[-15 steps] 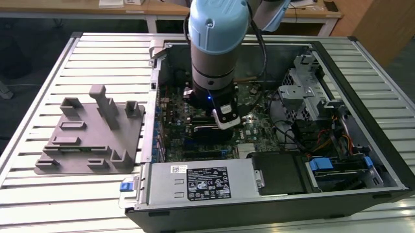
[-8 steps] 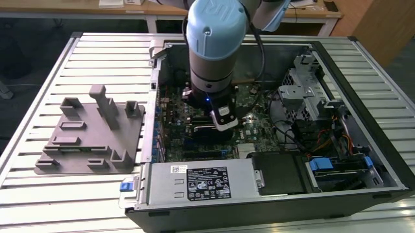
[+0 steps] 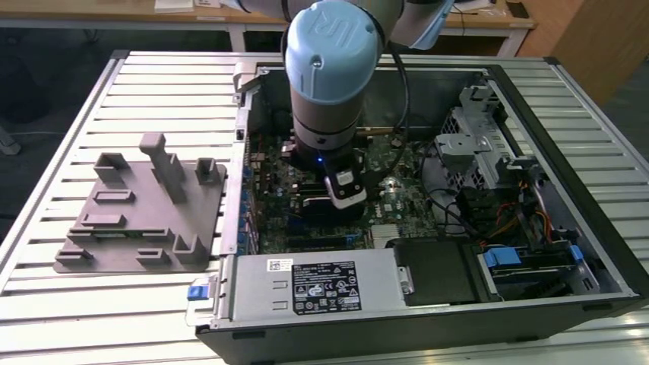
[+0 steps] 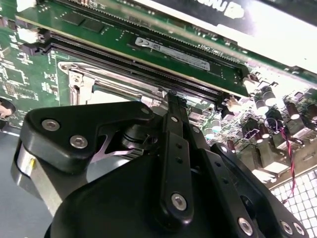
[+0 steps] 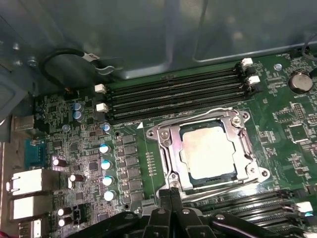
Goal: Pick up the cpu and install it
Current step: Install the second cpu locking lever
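Observation:
The cpu (image 5: 208,151), a square chip with a pale silver top, lies flat inside the metal socket frame (image 5: 166,144) on the green motherboard in the first wrist view. My gripper (image 5: 171,194) hovers just beside the frame's near edge, its two black fingers pressed together with nothing between them. In the second wrist view the gripper (image 4: 176,101) points down at the socket frame (image 4: 99,82), apart from the chip. In the exterior view the gripper (image 3: 345,199) reaches down into the open computer case (image 3: 568,99) over the board's middle.
Memory slots (image 5: 173,94) run along one side of the socket and a row of capacitors (image 5: 105,163) along another. A grey tray with upright posts (image 3: 142,220) stands on the slatted table at the exterior view's left. The power supply (image 3: 315,285) and drive cage (image 3: 476,144) crowd the case.

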